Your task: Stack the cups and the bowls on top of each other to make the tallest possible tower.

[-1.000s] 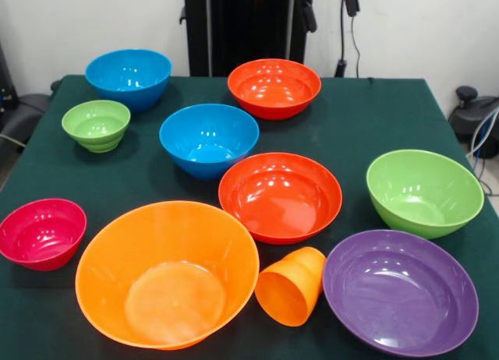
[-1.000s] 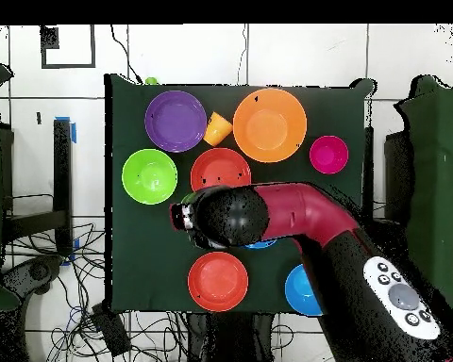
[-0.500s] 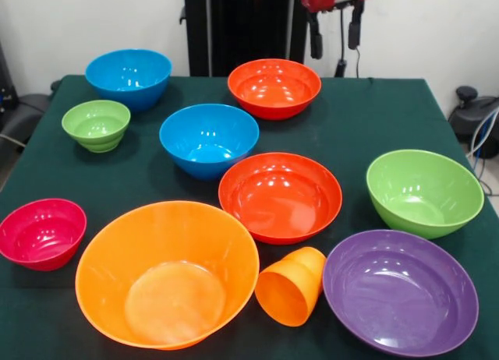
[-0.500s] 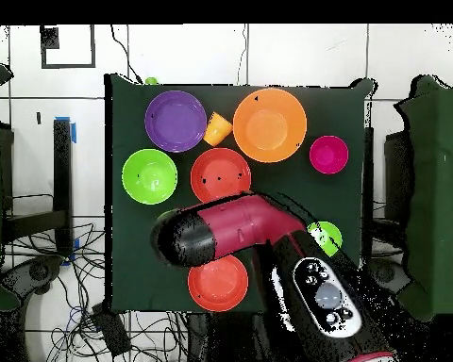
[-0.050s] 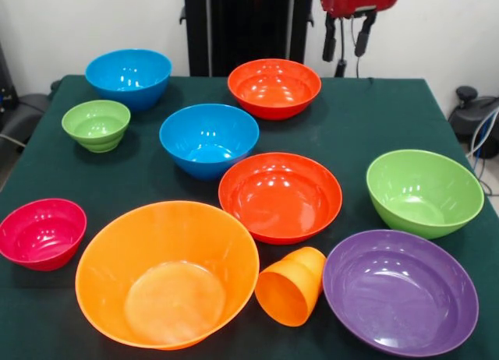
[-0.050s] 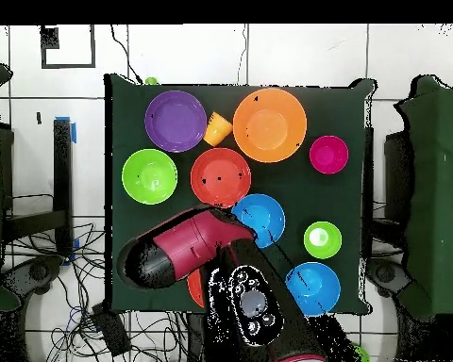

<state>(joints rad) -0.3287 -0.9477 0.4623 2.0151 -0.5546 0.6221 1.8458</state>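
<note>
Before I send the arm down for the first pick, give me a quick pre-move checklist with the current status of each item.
1. Gripper empty: ok, fingers apart, nothing between them.
2. Gripper clear of the bowls: ok, raised above the table's far edge.
3. Tower started: not ok, every bowl sits alone.
4. Orange cup upright: not ok, lying on its side between the large orange bowl and the purple bowl.
5. Far red-orange bowl reachable: ok, open side up, nothing inside.
6. Arm path: cannot tell.

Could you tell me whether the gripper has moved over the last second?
Yes. In the front view the gripper has come into sight and shifted rightward, away from the far red-orange bowl, which has stayed put.
</note>
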